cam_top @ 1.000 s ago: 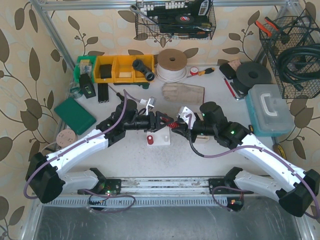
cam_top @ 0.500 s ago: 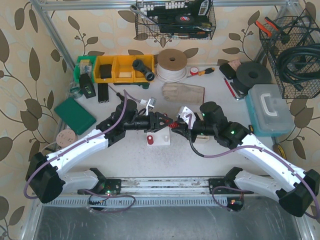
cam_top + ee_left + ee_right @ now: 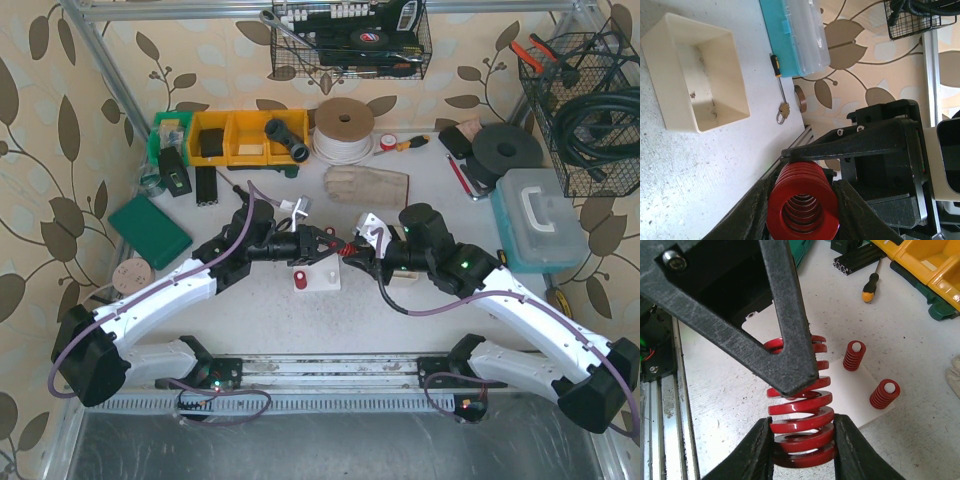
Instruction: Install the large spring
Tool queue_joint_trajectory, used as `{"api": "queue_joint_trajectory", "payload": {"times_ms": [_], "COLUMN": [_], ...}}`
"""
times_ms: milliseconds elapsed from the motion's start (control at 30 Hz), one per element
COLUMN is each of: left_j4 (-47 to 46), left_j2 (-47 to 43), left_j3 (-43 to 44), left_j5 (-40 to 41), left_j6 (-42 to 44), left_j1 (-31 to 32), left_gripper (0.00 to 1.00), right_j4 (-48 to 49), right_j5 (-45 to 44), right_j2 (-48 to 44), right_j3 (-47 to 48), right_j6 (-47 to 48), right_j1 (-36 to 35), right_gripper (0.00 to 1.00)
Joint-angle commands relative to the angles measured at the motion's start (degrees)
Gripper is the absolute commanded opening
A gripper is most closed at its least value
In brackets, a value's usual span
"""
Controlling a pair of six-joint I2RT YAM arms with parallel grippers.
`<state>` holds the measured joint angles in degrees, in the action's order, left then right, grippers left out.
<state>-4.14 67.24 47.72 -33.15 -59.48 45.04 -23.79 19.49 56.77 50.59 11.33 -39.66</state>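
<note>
Both grippers hold the large red spring (image 3: 341, 248) between them, lying level above the table. My left gripper (image 3: 326, 243) is shut on one end; in the left wrist view the spring (image 3: 802, 200) sits end-on between my fingers (image 3: 747, 212). My right gripper (image 3: 354, 252) is shut on the other end; in the right wrist view its coils (image 3: 800, 427) are pinched between my fingers (image 3: 759, 450). A finger of the left gripper (image 3: 775, 315) crosses over the coils there. The white base plate (image 3: 322, 280) lies just below, with two small red springs (image 3: 855, 355) (image 3: 885, 393) on white pegs.
A cream open box (image 3: 700, 80) stands on the table beside the right arm. A teal plastic case (image 3: 540, 220) is at the right, a glove (image 3: 366, 185) and yellow bins (image 3: 245, 137) behind, a green pad (image 3: 150, 230) at the left. A screwdriver (image 3: 871, 285) lies near the bins.
Almost nothing: the left gripper has closed on the spring. Both are now shut on the spring.
</note>
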Motion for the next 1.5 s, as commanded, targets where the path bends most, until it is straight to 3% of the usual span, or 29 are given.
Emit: {"api": "queue_joint_trajectory", "payload": {"times_ms": [0, 133, 300, 600, 767, 833, 1000, 1133, 1233, 1467], "left_j4": [0.0, 2.0, 3.7, 6.4, 21.5, 29.0, 33.8, 42.3, 46.6, 49.8], "left_j2": [-1.1, -2.3, -2.5, -4.6, -4.5, -3.6, -3.5, -1.8, -0.4, 1.9], "left_j3": [1.4, 1.9, 3.7, 5.4, 10.5, 13.3, 14.8, 19.3, 22.1, 25.5], "left_j5": [-0.7, 1.0, 1.5, 3.7, 8.9, 11.1, 14.0, 18.1, 20.7, 25.1], "left_j6": [1.7, 2.4, 2.4, 2.6, 8.3, 10.6, 12.7, 17.2, 19.2, 22.1], "left_j1": [-0.1, -0.1, -0.9, -2.2, -3.3, -3.4, -3.5, -3.5, -3.5, -0.9], "left_gripper": [0.00, 0.00, 0.00, 0.00, 0.00, 0.00, 0.00, 0.00, 0.00, 0.00], "right_j4": [2.2, 2.4, 4.3, 8.6, 8.4, 9.8, 12.7, 9.6, 8.3, 12.8], "right_j5": [-2.2, -3.6, -4.1, -2.0, -4.1, -6.5, -18.7, -27.0, -28.1, -30.8], "right_j2": [-0.3, -1.0, -3.8, -5.1, -6.4, -8.0, -12.2, -11.0, -8.3, -6.0], "right_j3": [1.1, 0.6, -1.6, -3.4, -4.6, -6.3, -9.4, -7.9, -6.7, -10.7], "right_j6": [-1.4, -2.5, -4.5, -9.8, -11.6, -13.4, -22.8, -33.7, -41.5, -52.7], "right_j1": [-0.2, -0.2, -0.2, -0.2, -0.2, -0.2, -0.2, 0.6, 0.8, 0.8], "right_gripper": [0.18, 0.39, 0.49, 0.50, 0.52, 0.58, 0.87, 0.83, 0.80, 0.90]}}
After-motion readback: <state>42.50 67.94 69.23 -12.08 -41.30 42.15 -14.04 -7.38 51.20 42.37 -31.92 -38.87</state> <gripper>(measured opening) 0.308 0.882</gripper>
